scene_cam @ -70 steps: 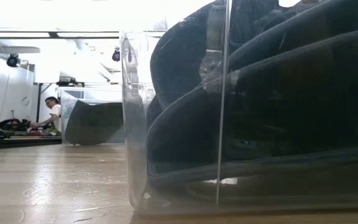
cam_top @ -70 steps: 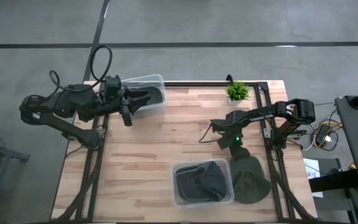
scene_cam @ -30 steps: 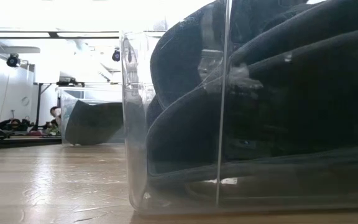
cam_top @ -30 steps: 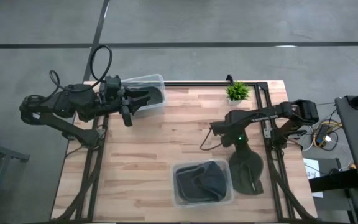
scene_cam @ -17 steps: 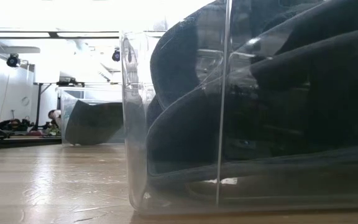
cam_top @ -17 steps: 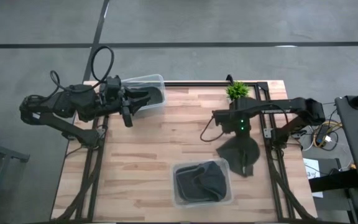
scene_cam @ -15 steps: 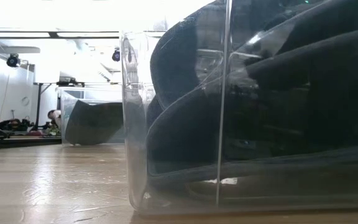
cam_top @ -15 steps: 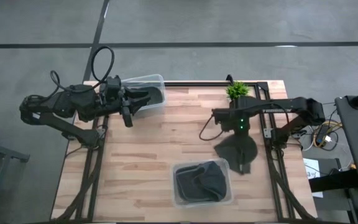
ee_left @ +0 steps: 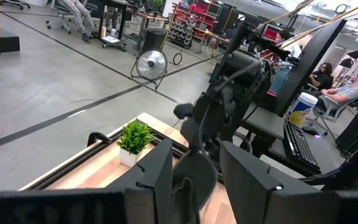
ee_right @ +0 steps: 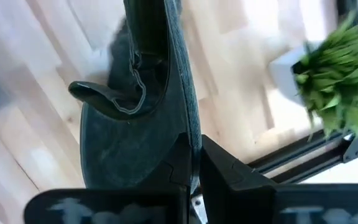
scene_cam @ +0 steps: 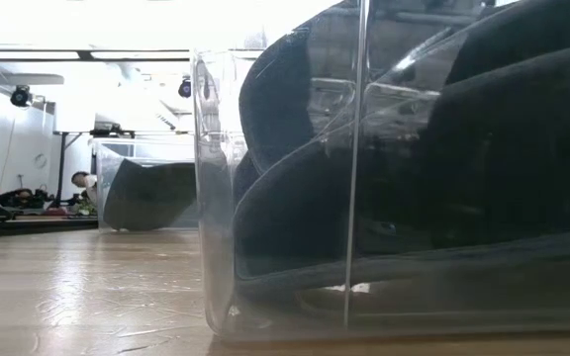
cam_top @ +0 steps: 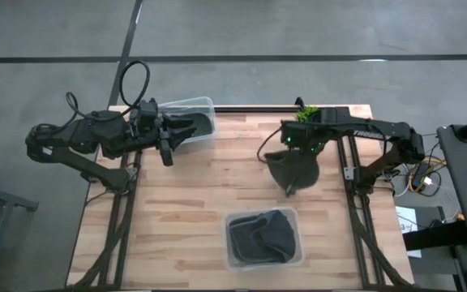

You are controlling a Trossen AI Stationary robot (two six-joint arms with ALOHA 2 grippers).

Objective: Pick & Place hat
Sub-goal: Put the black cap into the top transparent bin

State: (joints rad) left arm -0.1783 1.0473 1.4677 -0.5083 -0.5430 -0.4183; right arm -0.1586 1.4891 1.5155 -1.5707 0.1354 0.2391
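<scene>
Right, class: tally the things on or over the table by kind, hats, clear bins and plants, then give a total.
Hats: at least 4, one held, at least two in the near bin, one in the far bin
Bins: 2, near, far
Plants: 1
Total: at least 7

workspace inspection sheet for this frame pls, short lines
Surface: wooden table, bare in the middle.
Job's things: dark hat hanging lifted from the right gripper; near bin holds dark hats; far bin by the left arm.
Clutter: small potted plant at the far edge.
Grippers: right gripper pinches the hat's brim; left gripper open, idle beside the far bin.
Cables: black loop above the left arm.
Surroundings: people seated at desks, floor fan.
</scene>
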